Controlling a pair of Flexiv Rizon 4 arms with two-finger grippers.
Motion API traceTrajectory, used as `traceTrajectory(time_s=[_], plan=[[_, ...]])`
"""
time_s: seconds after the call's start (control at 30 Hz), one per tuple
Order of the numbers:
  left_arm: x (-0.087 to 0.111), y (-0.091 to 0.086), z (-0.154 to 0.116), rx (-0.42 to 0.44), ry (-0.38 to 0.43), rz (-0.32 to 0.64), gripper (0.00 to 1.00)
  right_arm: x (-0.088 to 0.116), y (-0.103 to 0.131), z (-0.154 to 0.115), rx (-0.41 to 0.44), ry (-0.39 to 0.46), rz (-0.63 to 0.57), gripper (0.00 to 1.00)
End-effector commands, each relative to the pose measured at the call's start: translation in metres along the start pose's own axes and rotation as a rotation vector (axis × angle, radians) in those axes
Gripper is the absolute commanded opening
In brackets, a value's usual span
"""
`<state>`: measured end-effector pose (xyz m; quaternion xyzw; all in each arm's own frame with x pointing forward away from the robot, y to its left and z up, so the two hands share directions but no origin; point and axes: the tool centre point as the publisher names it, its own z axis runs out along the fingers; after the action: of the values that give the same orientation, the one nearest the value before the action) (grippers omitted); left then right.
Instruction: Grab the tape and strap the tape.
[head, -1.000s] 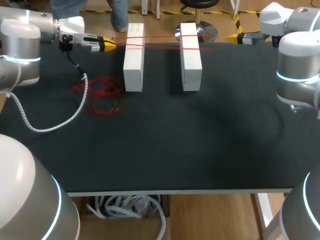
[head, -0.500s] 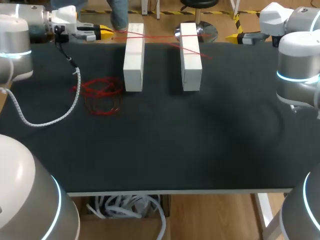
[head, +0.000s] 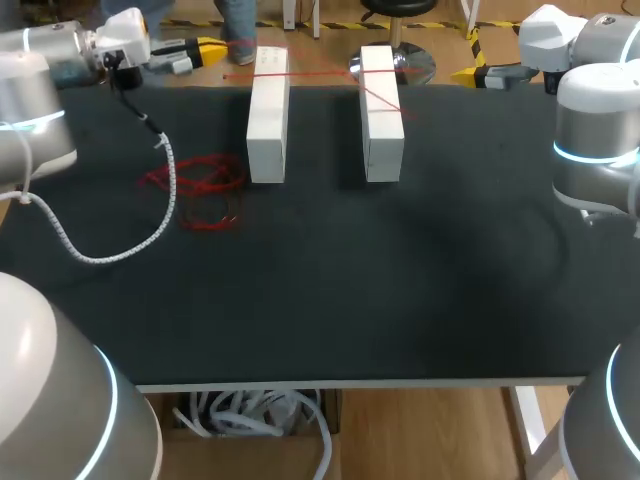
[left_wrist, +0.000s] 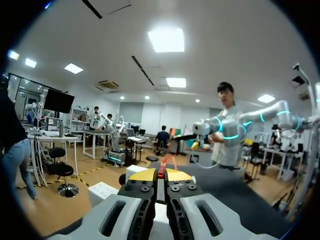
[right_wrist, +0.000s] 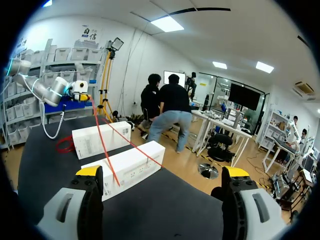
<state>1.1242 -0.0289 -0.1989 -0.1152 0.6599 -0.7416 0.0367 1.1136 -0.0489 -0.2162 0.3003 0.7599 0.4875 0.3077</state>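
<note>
- Since a second ago, the left end effector (head: 210, 47) has risen, and the tape's (head: 300, 74) free end has slid in from the desk onto the right box (head: 382, 115).
- Left arm comes in at the far left corner with its wrist held level and its fingers pointing toward the boxes.
- Seen from the left wrist, the left end effector (left_wrist: 161, 174) has its yellow tips pressed together, pinching the red tape (left_wrist: 165, 162) between them.
- From that pinch the tape runs taut across the top of the left box (head: 267, 120) to the right box, where a strand slants over its top.
- Both white boxes stand side by side, apart, near the far edge.
- A loose tangle (head: 200, 180) of red tape lies on the desk just left of the left box.
- A white coiled cable (head: 110, 255) hangs from the left arm and loops over the desk beside the tangle.
- Right arm sits at the far right corner, with the right end effector (head: 470, 73) level and pointing toward the boxes.
- From the right wrist, the right end effector (right_wrist: 162, 171) is spread wide and holds nothing; the boxes and tape (right_wrist: 104, 145) lie ahead of it.
</note>
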Motion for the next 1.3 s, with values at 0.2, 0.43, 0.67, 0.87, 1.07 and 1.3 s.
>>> traceTrajectory(time_s=[0.2, 0.43, 0.67, 0.87, 1.07, 1.3], plan=[[0.012, -0.017, 0.003, 0.061, -0.01, -0.01, 0.0, -0.001, 0.0, 0.0, 0.002, 0.001, 0.0, 1.0], [0.017, -0.023, 0.005, 0.101, -0.005, -0.026, 0.0, -0.001, 0.0, 0.0, 0.002, 0.001, 0.0, 1.0], [0.017, -0.029, 0.004, 0.141, -0.009, -0.049, 0.0, -0.001, 0.0, 0.0, 0.002, 0.001, 0.0, 1.0], [0.019, -0.032, 0.005, 0.151, 0.005, -0.026, 0.0, -0.001, 0.0, 0.0, 0.002, 0.001, 0.0, 1.0], [0.021, -0.033, 0.006, 0.142, -0.003, -0.013, 0.0, -0.001, 0.0, 0.0, 0.002, 0.001, 0.0, 1.0], [0.021, -0.033, 0.006, 0.142, -0.003, -0.013, 0.0, -0.001, 0.0, 0.0, 0.002, 0.001, 0.0, 1.0]])
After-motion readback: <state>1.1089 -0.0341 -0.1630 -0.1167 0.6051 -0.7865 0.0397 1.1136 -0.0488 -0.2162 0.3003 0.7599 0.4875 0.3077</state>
